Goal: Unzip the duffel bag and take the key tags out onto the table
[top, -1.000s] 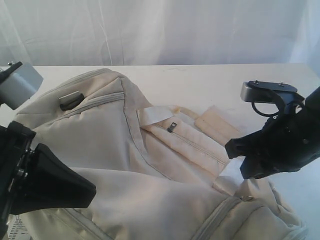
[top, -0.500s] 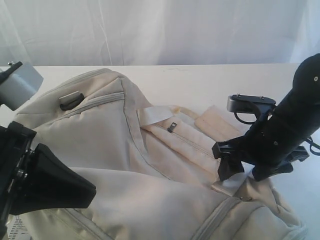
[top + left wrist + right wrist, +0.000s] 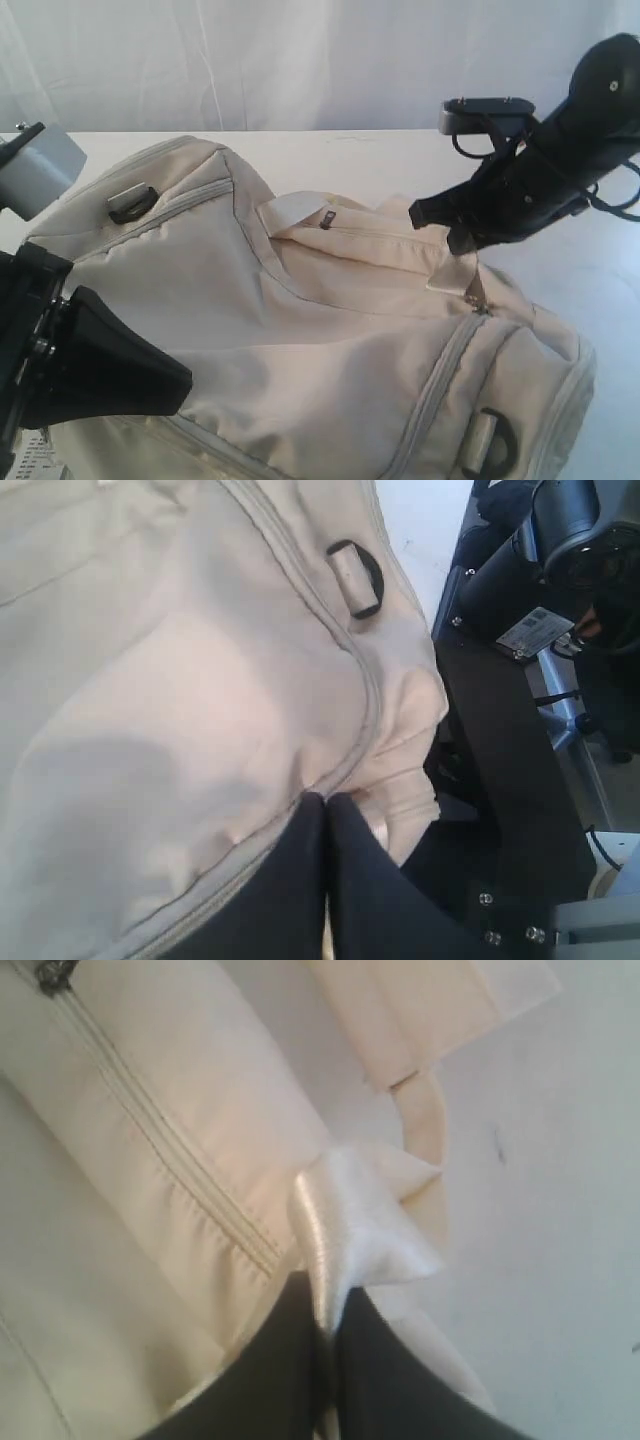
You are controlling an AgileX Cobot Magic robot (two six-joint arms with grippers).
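The beige duffel bag [image 3: 300,330] fills the middle of the white table [image 3: 400,160], with its grey main zipper [image 3: 440,370] shut. At the bag's right end my right gripper [image 3: 462,240] is shut on a pale webbing tab [image 3: 350,1220] and holds it raised, just above the zipper pull [image 3: 472,298]. In the right wrist view the right gripper [image 3: 330,1305] pinches the tab's lower edge. At the bag's near left corner my left gripper [image 3: 180,382] is shut, and its tips [image 3: 328,800] pinch the bag's fabric by the zipper seam. The key tags are hidden.
A black-and-metal strap ring [image 3: 130,205] sits on the bag's far left end and another [image 3: 490,440] on its near right end. A side pocket zipper pull [image 3: 327,220] shows at the top. The webbing handle [image 3: 420,1000] lies on the table. A black robot frame [image 3: 500,780] stands beside the bag.
My right gripper came down onto the tab at the bag's right end, shut on it and rose, pulling that end up and taut. The left gripper has stayed put.
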